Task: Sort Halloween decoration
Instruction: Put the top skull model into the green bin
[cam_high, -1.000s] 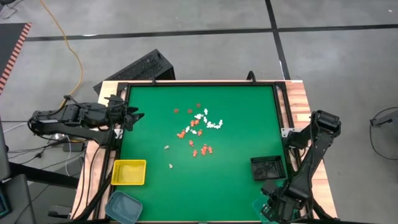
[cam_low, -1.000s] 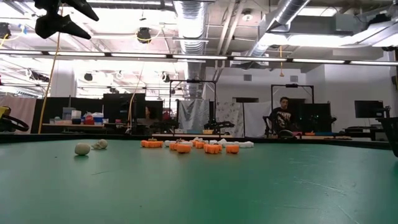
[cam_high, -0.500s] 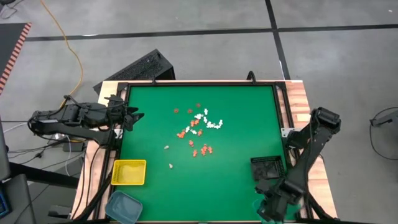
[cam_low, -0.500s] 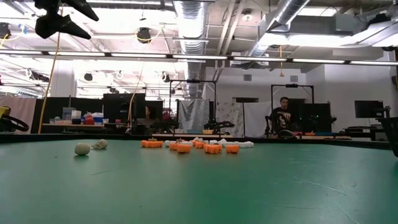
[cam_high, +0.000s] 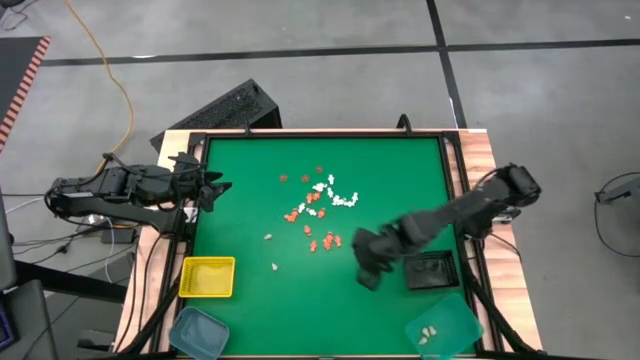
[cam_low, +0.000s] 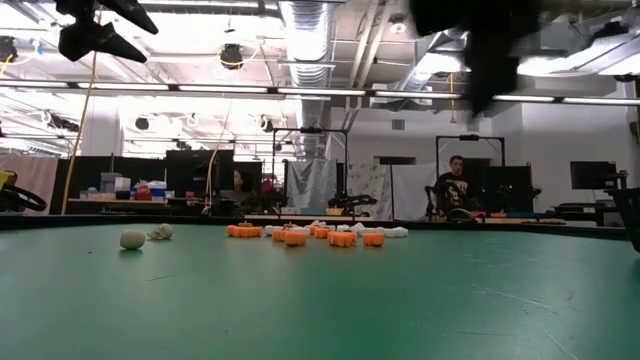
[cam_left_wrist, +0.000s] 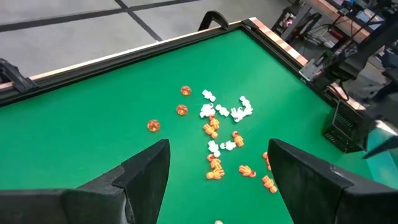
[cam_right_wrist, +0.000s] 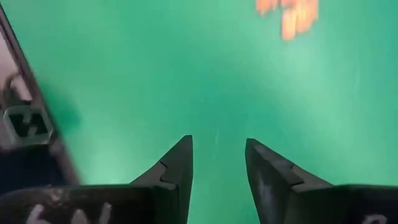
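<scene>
From above, the Halloween decoration (cam_high: 318, 208) is lying as a loose scatter of tiny orange-red and white trinkets around the middle of the green counter (cam_high: 250, 170), with two pale strays nearer the yellow tray (cam_high: 208, 277) at the left edge. The right gripper (cam_high: 367, 262) is hanging over the counter beside the black tray (cam_high: 432, 270) near the right edge, close to the scatter; its jaws are too small here to read. The teal tray (cam_high: 445, 325) at the near right corner is holding a few pale bits, and a second teal tray (cam_high: 198, 331) is sitting at the near left corner. The left gripper (cam_high: 215, 187) is waiting at the left edge. The low view is showing the trinkets (cam_low: 310, 235) as a row of orange and white lumps, two cream ones (cam_low: 145, 236) apart from it; the right arm is only a dark blur above, and a person is sitting in the room behind. The left wrist view is showing its jaws spread wide, the trinkets (cam_left_wrist: 221, 134) lying beyond them. The right wrist view is showing its jaws parted with nothing between, over bare green, orange pieces (cam_right_wrist: 289, 14) blurred and cut off ahead.
</scene>
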